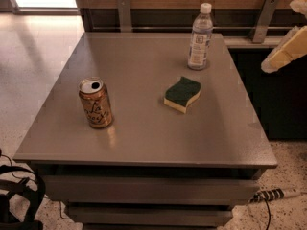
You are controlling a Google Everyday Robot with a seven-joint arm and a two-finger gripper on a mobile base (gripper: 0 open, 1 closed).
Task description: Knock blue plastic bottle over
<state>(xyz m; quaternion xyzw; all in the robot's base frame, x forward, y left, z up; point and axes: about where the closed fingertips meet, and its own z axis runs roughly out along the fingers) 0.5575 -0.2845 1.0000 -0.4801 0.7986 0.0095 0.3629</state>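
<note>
The blue plastic bottle (200, 36) stands upright near the far right corner of the grey table (144, 143). It is clear with a white cap and a pale label. My gripper (287, 51) shows as cream-coloured parts at the right edge of the view. It is off the table's right side, to the right of the bottle at about the bottle's height, and well apart from it.
A gold-orange drink can (95, 103) stands upright at the table's front left. A green and yellow sponge (182, 94) lies in the middle, in front of the bottle. A wooden wall with metal brackets (124, 13) runs behind the table. A dark bag (17, 202) and a cable (273, 194) lie on the floor.
</note>
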